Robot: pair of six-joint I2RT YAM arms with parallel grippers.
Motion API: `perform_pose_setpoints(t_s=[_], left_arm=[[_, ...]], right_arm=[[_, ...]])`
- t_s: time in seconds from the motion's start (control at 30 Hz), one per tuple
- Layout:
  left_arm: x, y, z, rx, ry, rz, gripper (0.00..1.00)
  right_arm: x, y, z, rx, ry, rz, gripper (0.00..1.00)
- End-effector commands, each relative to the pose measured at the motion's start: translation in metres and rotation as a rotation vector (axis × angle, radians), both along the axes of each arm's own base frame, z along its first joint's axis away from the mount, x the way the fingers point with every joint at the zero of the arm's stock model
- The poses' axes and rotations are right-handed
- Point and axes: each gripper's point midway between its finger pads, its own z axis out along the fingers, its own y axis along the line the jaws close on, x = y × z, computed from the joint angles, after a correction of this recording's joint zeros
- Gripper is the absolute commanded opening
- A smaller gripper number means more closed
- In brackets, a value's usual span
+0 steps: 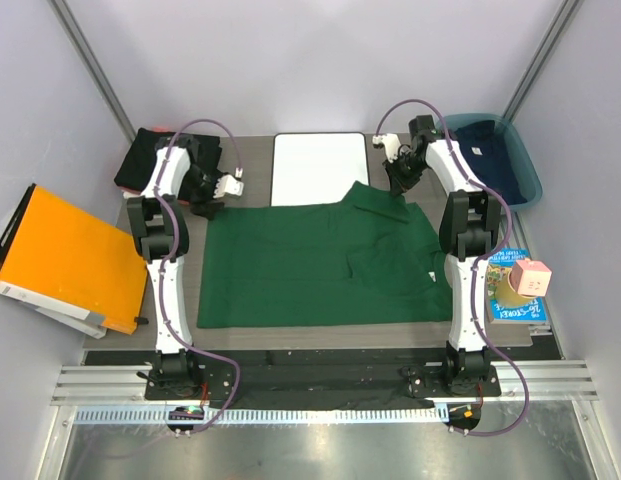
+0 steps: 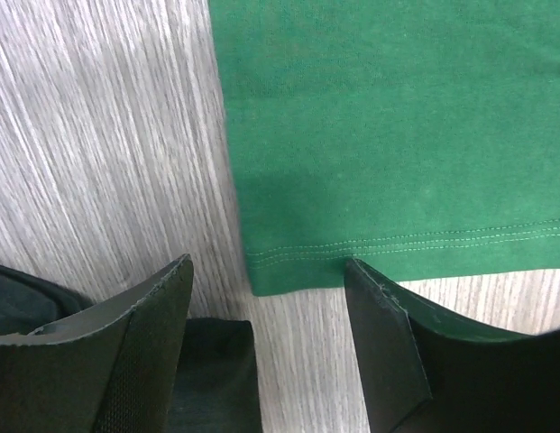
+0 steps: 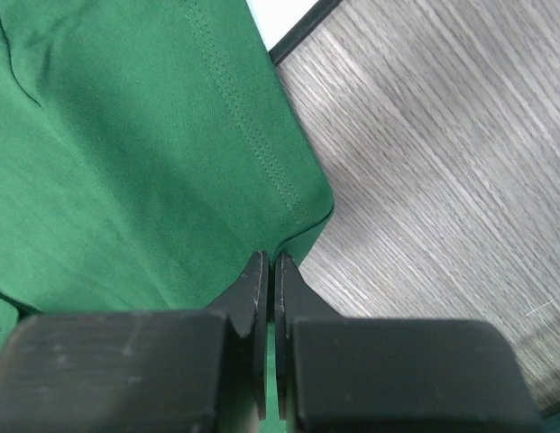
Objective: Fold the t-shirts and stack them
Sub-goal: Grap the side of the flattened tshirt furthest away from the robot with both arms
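While my right hand (image 3: 266, 271) is pinched tight on an edge of the green shirt (image 1: 320, 265), my left hand (image 2: 270, 271) stands open over the counter (image 2: 99, 135). A stitched corner of the same shirt (image 2: 397, 117) lies just ahead of my left fingertips, in the gap between them, and that hand grips nothing. One left finger (image 2: 397, 352) covers a bit of the hem; the other is over bare wood grain.

Cloth shows between my closed right fingers (image 3: 248, 289). From that hand the shirt (image 3: 126, 135) falls away to the left, its hem curling round just ahead of the tips. Bare counter (image 3: 424, 153) lies to the right of that hand, and a corner of the white board (image 3: 280, 18) is ahead of it.

From above, the rest of the shirt lies spread flat between my two arms. The folded black shirts (image 1: 140, 155) sit just behind and outside my left hand (image 1: 233, 185). A navy shirt (image 1: 495, 150) lies in the blue tub (image 1: 535, 185) to the outside of my right hand (image 1: 395, 185). The orange folder (image 1: 75, 255) leans off the counter on the left.
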Motion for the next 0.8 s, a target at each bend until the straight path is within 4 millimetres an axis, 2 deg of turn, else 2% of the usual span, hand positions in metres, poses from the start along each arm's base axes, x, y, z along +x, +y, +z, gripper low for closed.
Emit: perform_pose_setpoints(t_s=[0.0,0.37,0.5,0.77], left_arm=[[-0.028,-0.012,0.022,-0.036,0.081,-0.043,0.68],[-0.011,-0.01,0.021,-0.009,0.031,-0.036,0.62],[-0.025,-0.008,0.011,0.011,0.096,-0.063,0.62],[-0.03,-0.002,-0.017,0.052,0.147,-0.05,0.59]], right_arm=[[0.01,0.006,0.043,0.004,-0.102,0.022,0.01],[0.01,0.007,0.042,-0.003,-0.104,0.031,0.01],[0.011,0.007,0.043,-0.005,-0.109,0.033,0.01],[0.011,0.009,0.044,-0.005,-0.112,0.036,0.01]])
